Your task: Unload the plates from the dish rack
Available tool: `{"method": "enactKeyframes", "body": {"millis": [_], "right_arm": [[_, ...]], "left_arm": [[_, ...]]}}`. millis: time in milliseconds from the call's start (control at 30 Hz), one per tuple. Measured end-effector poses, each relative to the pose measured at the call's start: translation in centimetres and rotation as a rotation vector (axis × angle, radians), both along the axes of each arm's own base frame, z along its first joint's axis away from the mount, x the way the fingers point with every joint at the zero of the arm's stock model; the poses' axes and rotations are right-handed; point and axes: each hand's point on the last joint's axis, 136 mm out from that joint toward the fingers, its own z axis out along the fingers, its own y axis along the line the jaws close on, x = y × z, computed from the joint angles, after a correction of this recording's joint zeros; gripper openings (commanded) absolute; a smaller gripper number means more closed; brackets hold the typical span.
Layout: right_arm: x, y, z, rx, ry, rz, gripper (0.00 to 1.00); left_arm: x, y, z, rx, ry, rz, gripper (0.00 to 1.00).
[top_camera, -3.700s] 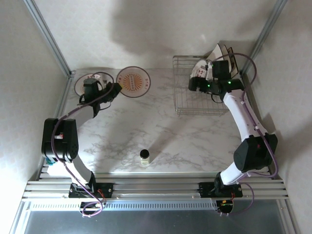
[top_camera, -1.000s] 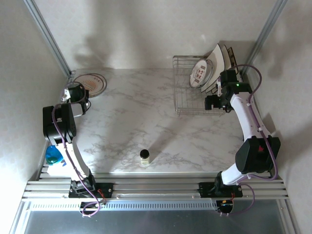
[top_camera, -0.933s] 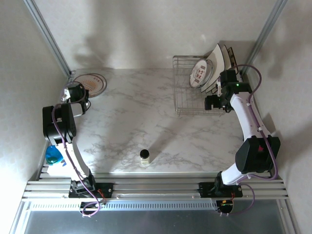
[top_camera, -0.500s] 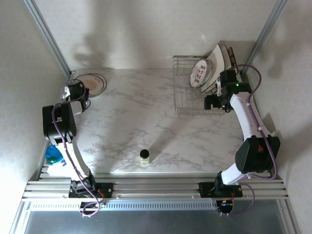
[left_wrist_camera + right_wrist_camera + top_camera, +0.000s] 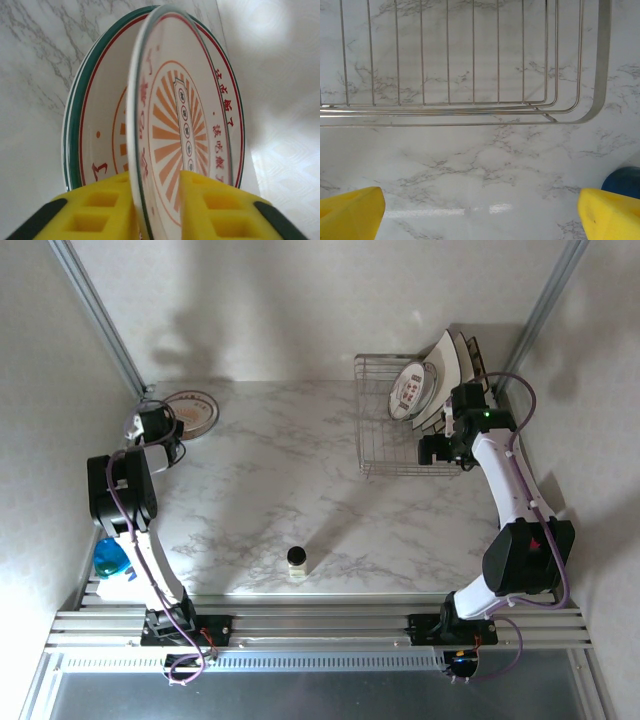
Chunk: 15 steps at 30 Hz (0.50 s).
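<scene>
Inside the dish rack [image 5: 385, 440], several tilted plates [image 5: 412, 390]

We recorded a white worktop [image 5: 280, 480] with grey marble veining, enclosed by pale walls [image 5: 300, 300] at the back and at both sides. A small bottle with a dark top [image 5: 298, 559] stood upright on the worktop, near its front edge and roughly midway across. A blue object [image 5: 108, 558] sat at the front left corner, partly hidden. An aluminium rail frame [image 5: 320, 625] ran along the front edge. In the right wrist view, a blue rounded item [image 5: 622, 181] rested on the worktop.
</scene>
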Motion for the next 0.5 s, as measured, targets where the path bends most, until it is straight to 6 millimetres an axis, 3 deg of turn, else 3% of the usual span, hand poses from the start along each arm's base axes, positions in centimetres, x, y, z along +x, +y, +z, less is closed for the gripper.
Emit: {"method": "enactKeyframes", "body": {"millis": [500], "right_arm": [[-0.10,0.04,-0.49,0.002,0.004,0.001,0.99]], "left_arm": [[-0.31,-0.54,-0.37,0.133,0.133,-0.121,0.50]]}}
